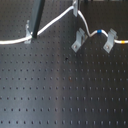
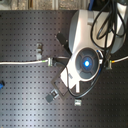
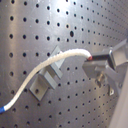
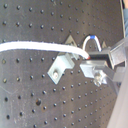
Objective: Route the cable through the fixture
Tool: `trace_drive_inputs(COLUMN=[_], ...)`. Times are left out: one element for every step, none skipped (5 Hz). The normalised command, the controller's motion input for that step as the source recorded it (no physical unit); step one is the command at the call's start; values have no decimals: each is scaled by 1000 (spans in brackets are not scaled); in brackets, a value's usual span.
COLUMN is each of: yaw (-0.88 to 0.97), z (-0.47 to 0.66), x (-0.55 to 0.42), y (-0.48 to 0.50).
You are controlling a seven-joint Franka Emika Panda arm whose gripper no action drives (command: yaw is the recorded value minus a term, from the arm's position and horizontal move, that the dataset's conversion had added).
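The white cable (image 1: 54,21) runs from the first exterior view's left edge through a small clip (image 1: 31,34). It rises to my gripper (image 1: 75,10) at the top, then drops past a grey fixture bracket (image 1: 78,40). Its blue band (image 1: 100,32) lies between that bracket and a second bracket (image 1: 109,43), and its yellow band (image 1: 120,42) is beyond. In both wrist views the gripper (image 3: 91,60) (image 4: 89,57) is shut on the cable (image 3: 45,67) (image 4: 35,46), held just above a bracket (image 3: 46,80) (image 4: 60,69). In the second exterior view the arm (image 2: 86,55) hides the grasp.
A black slanted bar (image 1: 39,14) stands at the back left of the first exterior view, next to the clip. The black perforated board (image 1: 60,95) fills the scene. In the second exterior view, more small brackets (image 2: 51,96) (image 2: 39,49) sit around the arm.
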Motion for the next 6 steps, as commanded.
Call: trace_drive_inputs(yaw=[6, -129, -117, -51, -14, 77], z=[1, 3, 1, 36, 71, 0], x=[47, 131, 53, -16, -412, 0], y=[-70, -265, -248, -14, -401, 0])
